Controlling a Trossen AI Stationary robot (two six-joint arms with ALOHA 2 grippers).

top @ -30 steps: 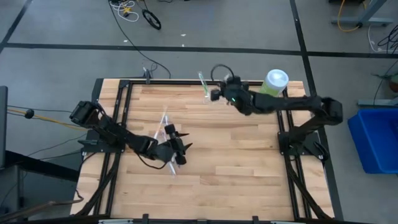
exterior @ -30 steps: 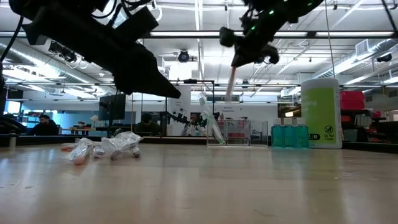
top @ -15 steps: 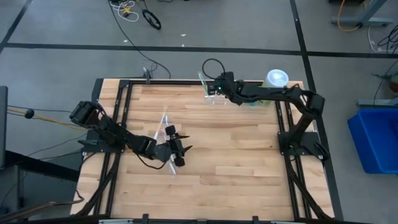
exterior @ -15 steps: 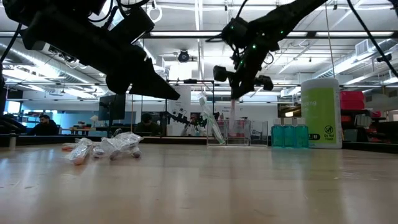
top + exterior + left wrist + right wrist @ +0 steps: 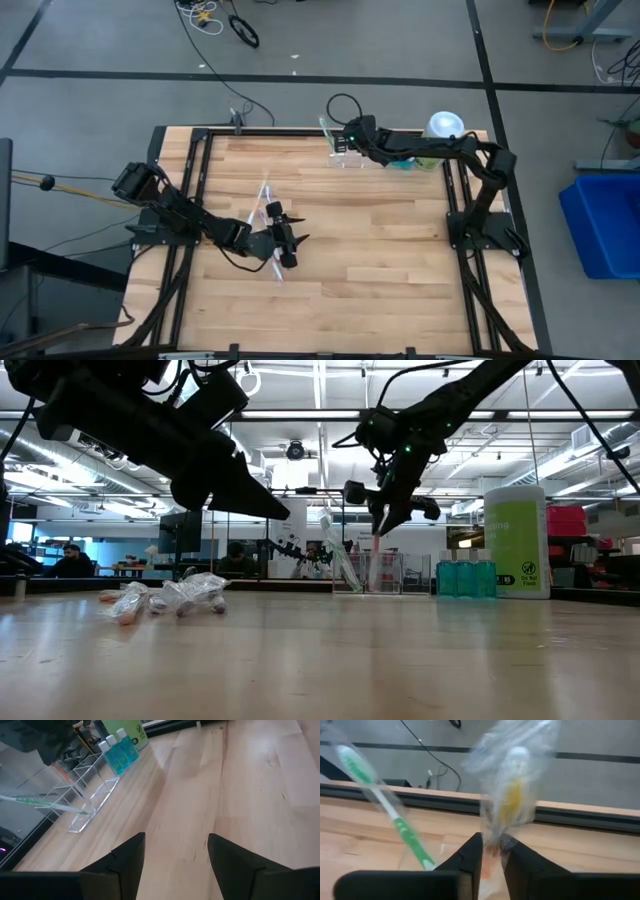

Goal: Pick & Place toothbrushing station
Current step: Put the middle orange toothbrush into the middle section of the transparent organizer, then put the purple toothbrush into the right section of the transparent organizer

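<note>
The right hand [image 5: 385,525] hangs over the toothbrushing station [image 5: 367,572] at the table's [image 5: 400,270] far edge, its fingers [image 5: 470,857] narrowly parted around a wrapped yellow toothbrush [image 5: 509,795] that stands in the rack. Whether they grip it or have let go cannot be told. This looks like the placing step; next the hand would need to open fully and lift straight up without tipping the brush.

The left hand [image 5: 175,857] waits with fingers half open and empty at the table's near left, above a pile of wrapped toothbrushes [image 5: 165,598].

The right wrist view shows the finger gap and the leaning green toothbrush [image 5: 385,805] beside it. The low view shows the green bottle [image 5: 516,540] and blue-capped bottles [image 5: 462,575] lined up to the rack's right.
</note>
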